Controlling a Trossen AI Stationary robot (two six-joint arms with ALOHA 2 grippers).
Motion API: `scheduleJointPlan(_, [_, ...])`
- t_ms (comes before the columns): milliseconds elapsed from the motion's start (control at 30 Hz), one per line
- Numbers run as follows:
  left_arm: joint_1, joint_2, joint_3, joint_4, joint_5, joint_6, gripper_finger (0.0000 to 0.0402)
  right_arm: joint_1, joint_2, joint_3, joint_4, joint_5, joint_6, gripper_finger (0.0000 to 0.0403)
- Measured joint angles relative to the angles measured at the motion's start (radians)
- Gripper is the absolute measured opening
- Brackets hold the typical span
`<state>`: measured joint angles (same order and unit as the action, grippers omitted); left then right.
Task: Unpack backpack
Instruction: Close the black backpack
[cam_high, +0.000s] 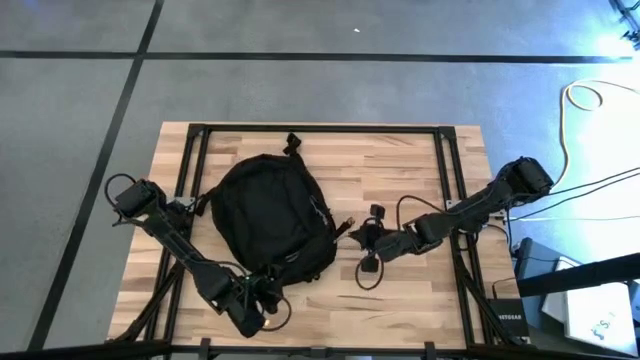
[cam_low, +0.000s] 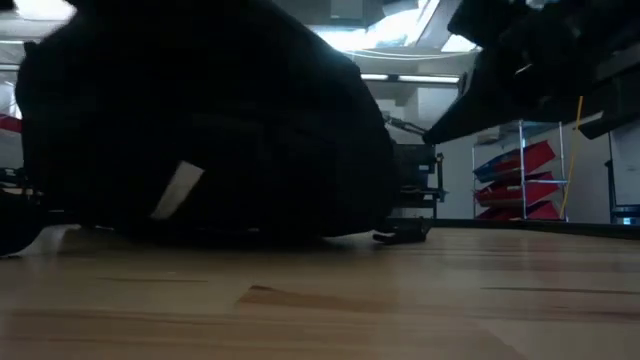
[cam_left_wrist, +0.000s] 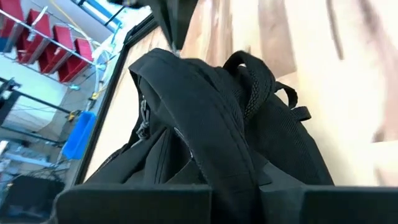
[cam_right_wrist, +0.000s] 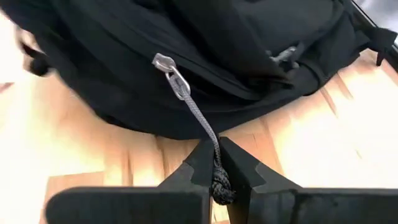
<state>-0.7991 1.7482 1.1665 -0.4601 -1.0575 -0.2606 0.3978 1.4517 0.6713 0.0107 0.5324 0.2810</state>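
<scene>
Right gripper (cam_right_wrist: 217, 163), reaching in from the table's right side, pinches the grey zipper cord (cam_right_wrist: 200, 121) of the backpack (cam_high: 270, 220) between closed fingers, the cord drawn taut. Left gripper (cam_high: 262, 296), arm stretched along the table's (cam_high: 400, 160) front-left, is closed at the backpack's near edge on a strap (cam_left_wrist: 205, 134). The backpack, black, rounded, lies left of centre.

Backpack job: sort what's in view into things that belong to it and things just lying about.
Part of the job:
- backpack, lying on the table
- zipper pull cord, pinched in the right gripper
- left gripper, shut at the backpack's near edge

Just lying about:
- red bins on a rack in the room behind
- blue bin beside the table
</scene>
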Motion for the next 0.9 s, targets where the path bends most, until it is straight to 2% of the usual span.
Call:
scheduleJointPlan(233, [-0.038, -0.056, 0.002, 0.002, 0.011, -0.02, 0.0, -0.131, 0.0, -0.102, 0.238, -0.115, -0.068, 0.0001])
scheduleJointPlan(367, [-0.041, -0.063, 0.003, 0.015, 0.009, -0.023, 0.0, -0.246, 0.003, -0.111, 0.252, -0.179, -0.113, 0.0001])
scheduleJointPlan(567, [-0.041, -0.063, 0.003, 0.032, 0.007, -0.012, 0.0, -0.41, 0.019, -0.112, 0.339, -0.356, -0.165, 0.0001])
scheduleJointPlan(733, [-0.041, -0.063, 0.003, 0.032, 0.007, -0.013, 0.0, -0.497, 0.101, -0.112, 0.519, -0.486, -0.2, 0.0001])
scheduleJointPlan(900, [-0.04, -0.063, 0.003, 0.069, 0.009, 0.001, 0.0, -0.555, 0.258, -0.079, 0.626, -0.551, -0.2, 0.0001])
